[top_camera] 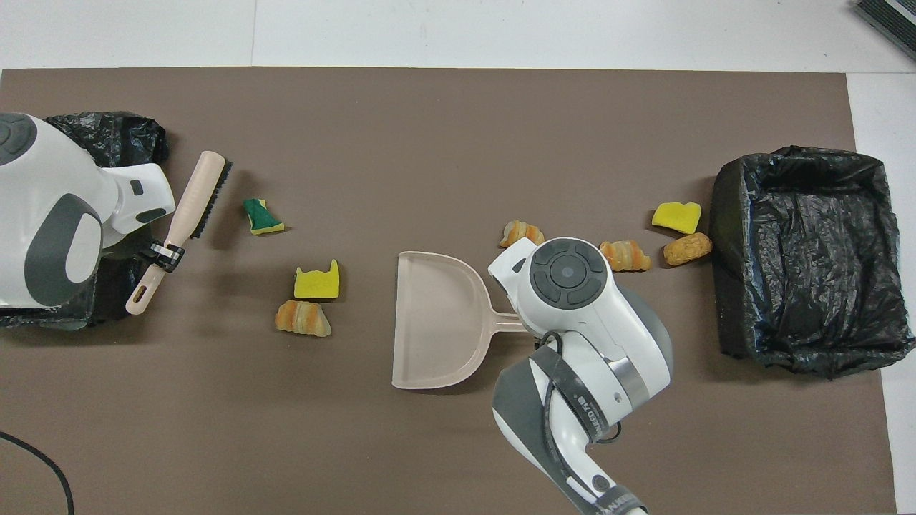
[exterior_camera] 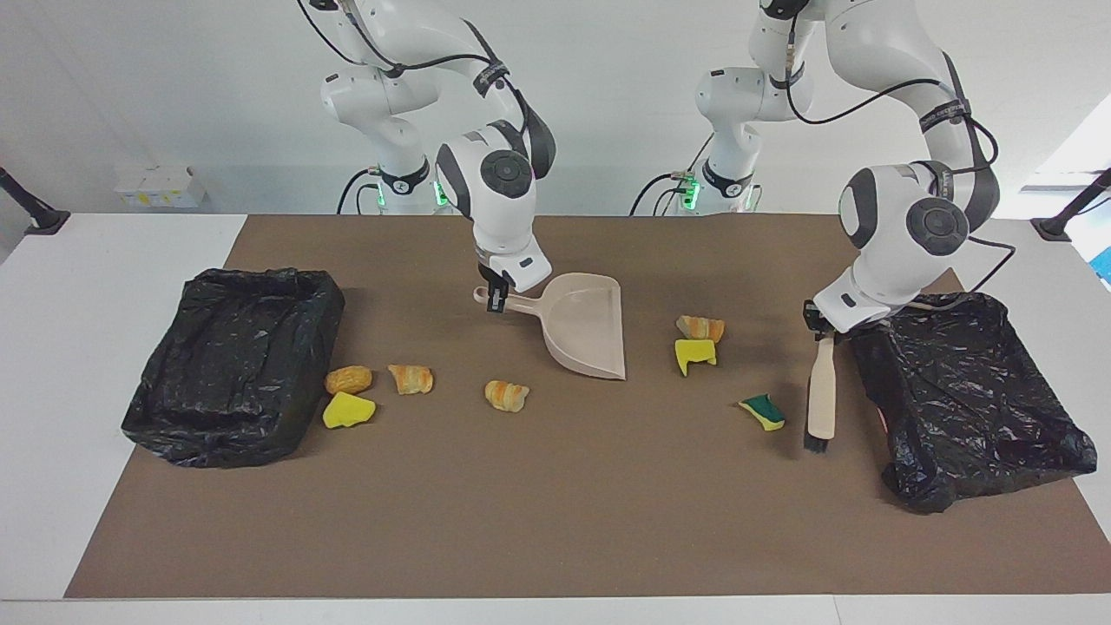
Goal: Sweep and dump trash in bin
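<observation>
My left gripper (exterior_camera: 822, 328) (top_camera: 163, 252) is shut on the handle of the beige brush (exterior_camera: 820, 391) (top_camera: 195, 202). Its dark bristles point down at the mat, between the green-faced sponge scrap (exterior_camera: 764, 411) (top_camera: 262, 217) and the bin (exterior_camera: 963, 391) at the left arm's end. My right gripper (exterior_camera: 496, 299) is shut on the handle of the beige dustpan (exterior_camera: 586, 334) (top_camera: 433, 322) at mid-table. Trash lies scattered: a yellow sponge (exterior_camera: 695, 352) (top_camera: 316, 282) and a bread lump (exterior_camera: 700, 327) (top_camera: 303, 319) beside the pan, with several more scraps (exterior_camera: 410, 378) (top_camera: 625, 255) toward the right arm's end.
A second black-lined bin (exterior_camera: 234, 365) (top_camera: 809, 257) stands at the right arm's end, with a yellow sponge (exterior_camera: 348, 410) and a tan lump (exterior_camera: 348, 379) close against it. A brown mat (exterior_camera: 555, 521) covers the table.
</observation>
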Motion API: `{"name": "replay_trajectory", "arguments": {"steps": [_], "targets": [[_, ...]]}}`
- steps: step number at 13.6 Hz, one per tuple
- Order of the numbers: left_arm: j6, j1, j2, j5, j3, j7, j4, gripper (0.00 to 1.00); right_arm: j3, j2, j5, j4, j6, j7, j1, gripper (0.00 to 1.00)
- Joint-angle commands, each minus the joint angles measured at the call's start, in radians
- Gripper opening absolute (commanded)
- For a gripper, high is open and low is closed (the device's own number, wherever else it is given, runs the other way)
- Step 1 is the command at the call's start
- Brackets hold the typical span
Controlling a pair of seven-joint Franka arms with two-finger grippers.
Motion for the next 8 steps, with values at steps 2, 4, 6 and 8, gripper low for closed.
{"name": "replay_trajectory", "arguments": {"steps": [2,4,6,8], "targets": [[0.024,0.000,0.007,0.020,-0.009,0.026,-0.034,0.00,0.006,-0.013,-0.016,-0.026,0.022,-0.023,-0.005,0.00],[0.037,-0.013,-0.033,0.018,-0.015,0.024,-0.103,0.00,0.007,-0.013,-0.016,-0.026,0.022,-0.023,-0.005,0.00],[0.041,-0.066,-0.068,0.017,-0.021,0.017,-0.165,0.00,0.006,-0.013,-0.016,-0.027,0.020,-0.023,-0.005,0.00],[0.065,-0.109,-0.118,0.011,-0.022,0.013,-0.257,0.00,0.006,-0.013,-0.016,-0.026,0.022,-0.023,-0.005,0.00]]}}
